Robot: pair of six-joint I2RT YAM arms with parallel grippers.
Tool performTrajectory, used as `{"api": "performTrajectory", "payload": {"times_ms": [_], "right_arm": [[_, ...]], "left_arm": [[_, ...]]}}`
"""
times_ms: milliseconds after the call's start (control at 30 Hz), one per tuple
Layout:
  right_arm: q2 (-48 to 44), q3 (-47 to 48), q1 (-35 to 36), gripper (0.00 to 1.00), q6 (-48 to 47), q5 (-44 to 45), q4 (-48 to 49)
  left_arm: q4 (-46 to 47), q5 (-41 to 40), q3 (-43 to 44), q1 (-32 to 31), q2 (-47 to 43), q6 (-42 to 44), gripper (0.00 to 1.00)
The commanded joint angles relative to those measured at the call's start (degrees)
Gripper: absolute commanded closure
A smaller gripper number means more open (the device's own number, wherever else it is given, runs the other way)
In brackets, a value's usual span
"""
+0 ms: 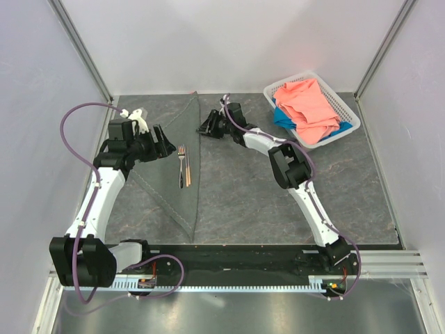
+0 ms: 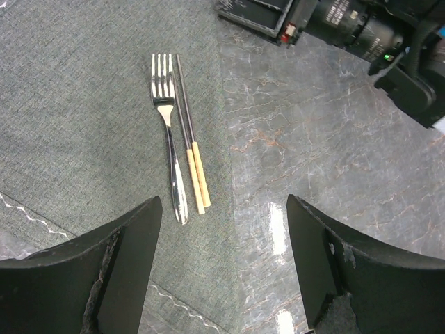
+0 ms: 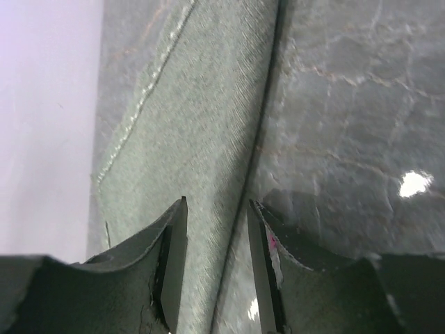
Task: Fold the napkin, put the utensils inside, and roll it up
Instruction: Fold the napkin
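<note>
Top view: the folded napkin (image 1: 182, 205) lies between the left gripper (image 1: 167, 141) and right gripper (image 1: 206, 125). Left wrist: jaws wide apart and empty, with the fork (image 2: 169, 146) and chopsticks (image 2: 191, 156) just ahead on the cloth. Right wrist: jaws partly apart, the napkin's edge running between them.

The left hand (image 1: 169, 142) hides part of the napkin (image 1: 177, 198) beneath it.

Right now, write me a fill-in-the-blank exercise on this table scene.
1. The fork lies on the napkin, right beside the ____.
2. The white basket holds a salmon-pink cloth and a ____ cloth.
3. The left end effector holds nothing; its jaws stand ____.
Missing words: chopsticks; blue; open.
</note>
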Motion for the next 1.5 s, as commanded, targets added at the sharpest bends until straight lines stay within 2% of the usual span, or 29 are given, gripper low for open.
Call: {"api": "performTrajectory", "payload": {"times_ms": [0, 133, 233, 433, 500, 567, 667, 800, 900, 1133, 1367, 1467], "right_arm": [[4.3, 4.8, 0.1, 0.52, 4.3, -1.1, 3.6], [5.8, 6.0, 0.0, 0.54, 5.1, -0.8, 3.5], [6.1, 5.7, 0.1, 0.61, 5.0, -0.2, 3.1], [7.3, 6.4, 0.1, 0.8, 4.9, 0.3, 3.0], [7.3, 6.4, 0.1, 0.87, 4.5, 0.3, 3.0], [6.8, 5.6, 0.1, 1.0, 3.7, 0.6, 3.1], [3.0, -1.2, 0.1, 1.0, 2.8, 3.8, 5.4], [-6.9, -18.6, -0.2, 1.0, 3.4, 10.9, 11.1], [-12.5, -29.1, -0.6, 1.0, 5.0, 12.9, 15.9], [-23.8, -47.9, -0.8, 1.0, 7.8, 20.1, 23.6], [-36.6, -67.5, -0.9, 1.0, 10.6, 31.6, 23.5], [-39.3, -75.8, -0.9, 1.0, 14.2, 32.4, 26.3]], "left_arm": [[1.7, 1.8, 0.7, -0.4, -0.5, -0.5, 0.2], [1.6, 1.8, 0.7, -0.5, -0.4, -0.3, 0.2], [1.7, 1.8, 0.7, -0.5, -0.3, -0.4, 0.2], [1.6, 1.9, 0.7, -0.5, -0.2, -0.3, 0.2], [1.7, 1.9, 0.7, -0.5, 0.0, -0.4, 0.2], [1.7, 1.9, 0.8, -0.5, -0.1, -0.5, 0.2], [1.8, 1.9, 0.8, -0.5, 0.0, -0.5, 0.2], [2.0, 2.7, 1.4, -0.6, 0.0, -1.0, 0.2], [2.3, 3.4, 1.5, -0.6, 0.1, -1.4, 0.2], [2.8, 4.0, 1.2, -0.8, -0.4, -1.6, 0.2], [2.9, 3.9, 1.1, -1.3, -1.2, -1.4, 0.2], [2.8, 3.5, 1.0, -1.7, -1.4, -1.3, 0.2]]}}
